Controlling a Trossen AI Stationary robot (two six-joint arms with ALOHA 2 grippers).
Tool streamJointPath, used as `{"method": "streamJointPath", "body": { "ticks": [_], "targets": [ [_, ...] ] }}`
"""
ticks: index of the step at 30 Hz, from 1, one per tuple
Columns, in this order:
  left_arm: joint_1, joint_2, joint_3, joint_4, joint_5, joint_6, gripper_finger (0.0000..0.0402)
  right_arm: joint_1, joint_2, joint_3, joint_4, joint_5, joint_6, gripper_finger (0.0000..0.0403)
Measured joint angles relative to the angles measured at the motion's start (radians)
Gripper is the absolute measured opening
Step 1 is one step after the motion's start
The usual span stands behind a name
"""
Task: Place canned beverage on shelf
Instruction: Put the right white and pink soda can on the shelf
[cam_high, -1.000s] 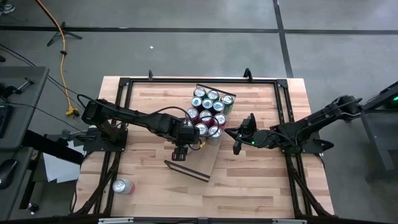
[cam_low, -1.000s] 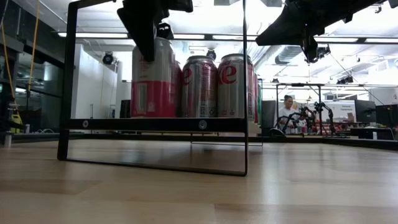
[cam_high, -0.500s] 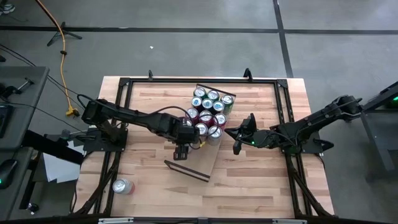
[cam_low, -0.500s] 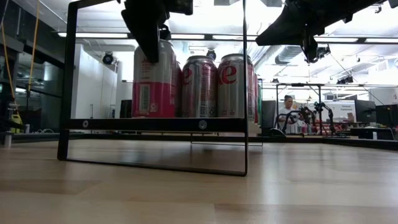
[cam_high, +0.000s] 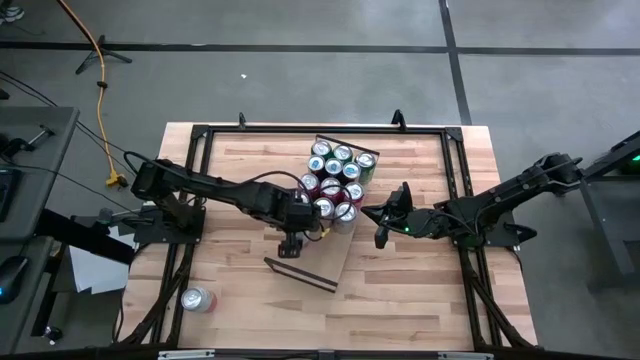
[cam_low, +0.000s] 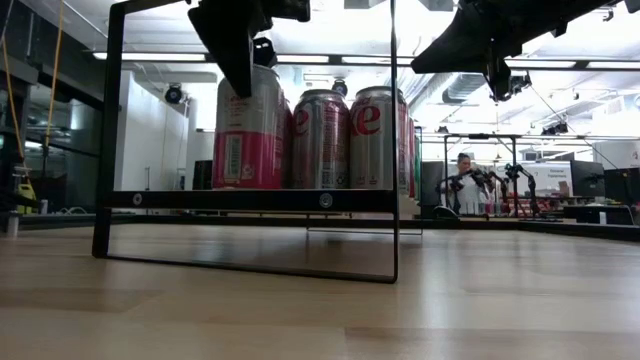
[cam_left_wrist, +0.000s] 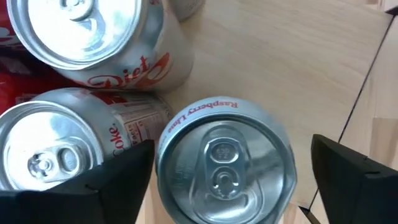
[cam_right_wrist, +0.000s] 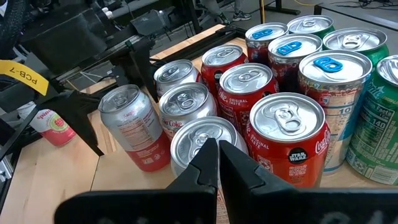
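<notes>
A silver and pink can (cam_left_wrist: 224, 168) stands upright on the light-wood shelf (cam_high: 325, 255), at the near end of a cluster of upright cans (cam_high: 335, 180). My left gripper (cam_left_wrist: 233, 177) points down over it. The gripper is open, with one finger on each side of the can's top. In the low view one finger (cam_low: 235, 45) shows in front of the can (cam_low: 248, 130). My right gripper (cam_right_wrist: 217, 155) is shut and hovers just right of the cluster (cam_high: 380, 232), touching nothing. The right wrist view shows the pink can (cam_right_wrist: 134, 127) beside red and silver cola cans.
Another can (cam_high: 197, 299) stands upright near the table's front left corner. The shelf's dark rail (cam_low: 250, 200) stands at its near end. Bare shelf board (cam_left_wrist: 280, 62) lies beside the pink can. A dark frame (cam_high: 205, 135) edges the tabletop.
My left gripper has opened a little around the pink can, which stays upright on the shelf. Neither arm has shifted.
</notes>
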Motion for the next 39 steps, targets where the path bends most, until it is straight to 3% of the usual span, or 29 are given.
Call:
{"method": "streamJointPath", "body": {
  "ticks": [7, 16, 21, 27, 34, 36, 39],
  "targets": [
    [0.0, 0.0, 0.084, -0.019, 0.103, 0.063, 0.037, 0.0, 0.0, 0.0, 0.0, 0.0, -0.002, 0.0],
    [0.0, -0.007, 0.302, -0.125, 0.039, 0.019, 0.0372, 0.0, 0.0, 0.0, 0.0, 0.0, 0.0, 0.0],
    [-0.029, -0.026, 0.291, -0.161, 0.029, -0.086, 0.0372, 0.0, 0.0, 0.0, -0.002, 0.0, 0.008, 0.0],
    [-0.111, -0.111, 0.154, -0.144, -0.036, -0.262, 0.0367, 0.0, 0.0, 0.0, -0.012, -0.001, 0.026, 0.0],
    [-0.188, -0.348, -0.088, 0.084, -0.208, -0.591, 0.0304, 0.0, 0.0, 0.0, -0.026, -0.003, 0.027, 0.0],
    [-0.179, -0.398, -0.157, 0.124, -0.197, -0.723, 0.0265, 0.0, 0.0, 0.0, -0.026, -0.003, 0.027, 0.0],
    [-0.151, -0.432, -0.234, 0.187, -0.098, -0.906, 0.0184, 0.0, 0.0, 0.0, -0.029, -0.004, 0.027, 0.0]
  ]
}}
